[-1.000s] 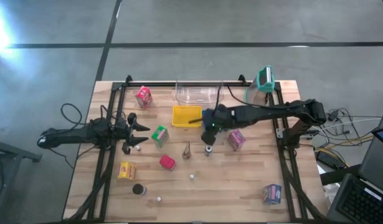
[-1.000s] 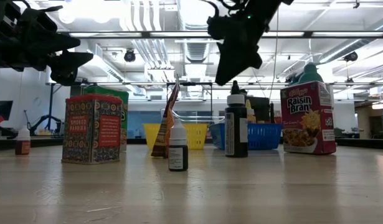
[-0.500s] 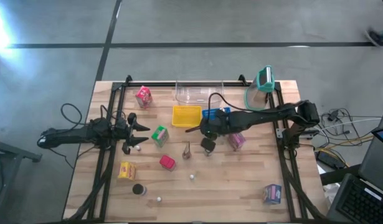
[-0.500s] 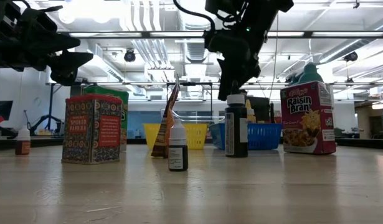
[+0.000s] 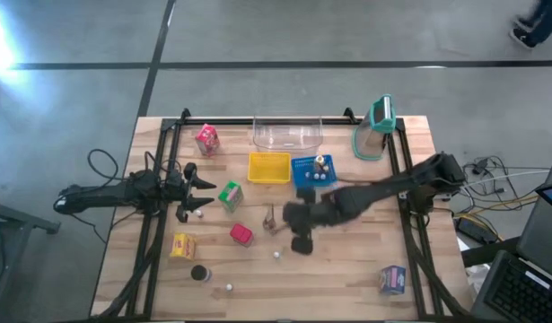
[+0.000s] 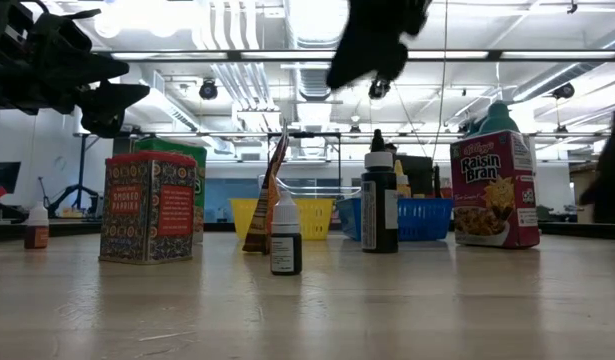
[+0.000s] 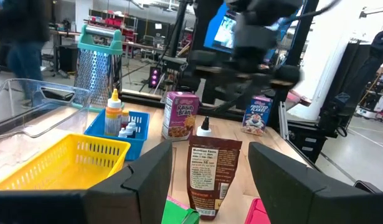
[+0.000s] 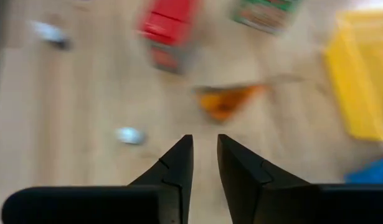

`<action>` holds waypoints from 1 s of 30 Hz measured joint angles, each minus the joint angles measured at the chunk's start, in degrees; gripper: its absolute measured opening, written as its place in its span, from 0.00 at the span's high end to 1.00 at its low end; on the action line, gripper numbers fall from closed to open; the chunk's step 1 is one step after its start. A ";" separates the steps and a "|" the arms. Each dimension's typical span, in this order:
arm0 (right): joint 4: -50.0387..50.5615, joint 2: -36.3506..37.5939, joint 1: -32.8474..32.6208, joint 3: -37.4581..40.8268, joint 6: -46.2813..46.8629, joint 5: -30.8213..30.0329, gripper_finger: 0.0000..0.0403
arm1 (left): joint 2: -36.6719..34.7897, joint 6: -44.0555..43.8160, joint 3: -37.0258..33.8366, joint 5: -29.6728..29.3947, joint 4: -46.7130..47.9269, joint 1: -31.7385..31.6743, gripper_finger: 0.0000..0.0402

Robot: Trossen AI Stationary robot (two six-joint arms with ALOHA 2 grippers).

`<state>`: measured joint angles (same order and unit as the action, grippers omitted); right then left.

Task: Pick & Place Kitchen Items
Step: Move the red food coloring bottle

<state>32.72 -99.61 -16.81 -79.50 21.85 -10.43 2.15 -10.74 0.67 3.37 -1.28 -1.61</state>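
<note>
Showed right gripper over the table's middle, arm stretched low and long from its base; found its fingers drawn near each other, a narrow gap between, nothing held; placed the small white bottle on the wood just ahead of the tips, off the gap's line, seemingly upright; judged the right arm nearer by far; left the left gripper waiting at its own table edge, spread and empty.
</note>
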 joint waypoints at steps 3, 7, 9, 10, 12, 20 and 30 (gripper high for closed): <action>-3.59 0.00 -3.62 0.02 0.29 0.01 0.85 | 0.00 0.01 0.00 -0.02 0.00 0.01 0.46; -6.62 -0.09 -7.19 0.22 1.16 -1.29 0.84 | 0.00 0.00 -0.02 -0.01 0.00 -0.01 0.46; -8.55 -1.03 -8.37 0.20 1.95 -1.99 0.82 | 0.00 0.00 0.00 -0.01 0.00 0.00 0.46; -8.78 -1.68 -8.89 0.11 2.03 -1.98 0.82 | 0.00 0.02 0.00 0.00 0.00 -0.01 0.46; -9.04 -3.84 -9.65 -0.38 2.32 -1.98 0.80 | 0.00 0.02 0.00 0.00 0.00 -0.01 0.46; -7.00 -13.24 -10.41 -7.36 0.78 -1.46 0.75 | 0.02 0.00 0.00 -0.02 0.00 -0.01 0.46; 16.28 -18.90 -10.38 -18.47 3.97 -5.79 0.70 | 0.02 0.00 0.00 -0.02 0.00 0.00 0.46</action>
<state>49.00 -118.51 -27.19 -97.97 25.81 -16.21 2.17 -10.74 0.67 3.36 -1.28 -1.61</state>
